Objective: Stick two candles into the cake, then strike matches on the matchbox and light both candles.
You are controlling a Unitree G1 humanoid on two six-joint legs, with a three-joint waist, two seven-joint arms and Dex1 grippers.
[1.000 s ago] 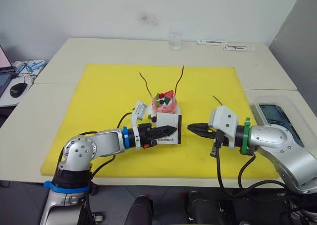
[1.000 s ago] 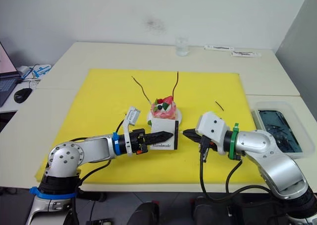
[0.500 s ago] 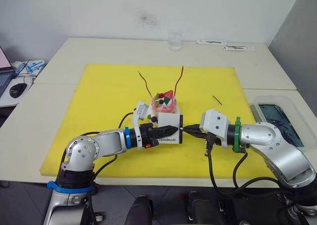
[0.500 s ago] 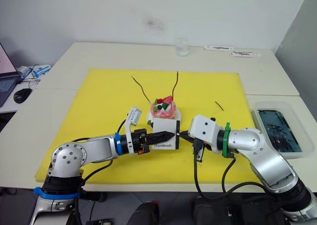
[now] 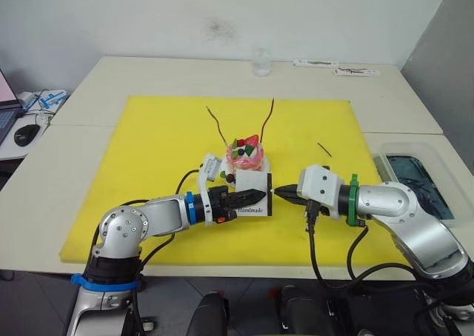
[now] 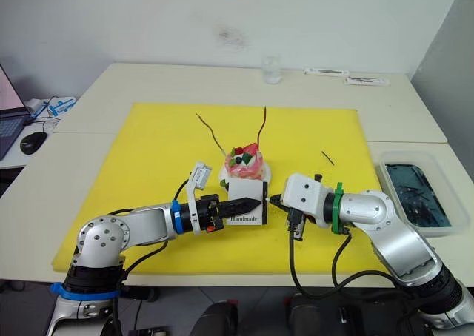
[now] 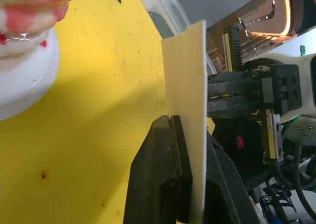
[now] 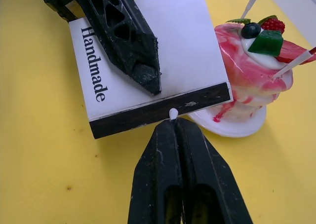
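The pink-and-white cake (image 5: pixel 246 155) stands on its white plate (image 8: pixel 228 127) mid-mat. Both thin wavy candles (image 5: pixel 217 123) (image 5: pixel 269 117) stand in it. Just in front of the cake, my left gripper (image 5: pixel 255 195) is shut on the white "Handmade" matchbox (image 8: pixel 148 61), which it holds on edge. Its black striking strip (image 8: pixel 163 110) faces my right gripper (image 8: pixel 174 128). That gripper is shut on a match, and the match's pale tip (image 8: pixel 173 114) touches the strip. Another short dark match (image 5: pixel 324 149) lies on the mat to the right of the cake.
A yellow mat (image 5: pixel 148 151) covers the table's middle. A clear glass (image 5: pixel 261 61) and flat packets (image 5: pixel 355 71) sit at the back edge. A clear tray (image 5: pixel 437 162) holding a dark object lies at the right, beside my right arm. A mouse (image 5: pixel 27 134) rests at far left.
My right gripper has moved left with the match, from a gap away up to the matchbox's black strip. The left gripper and matchbox have barely moved.
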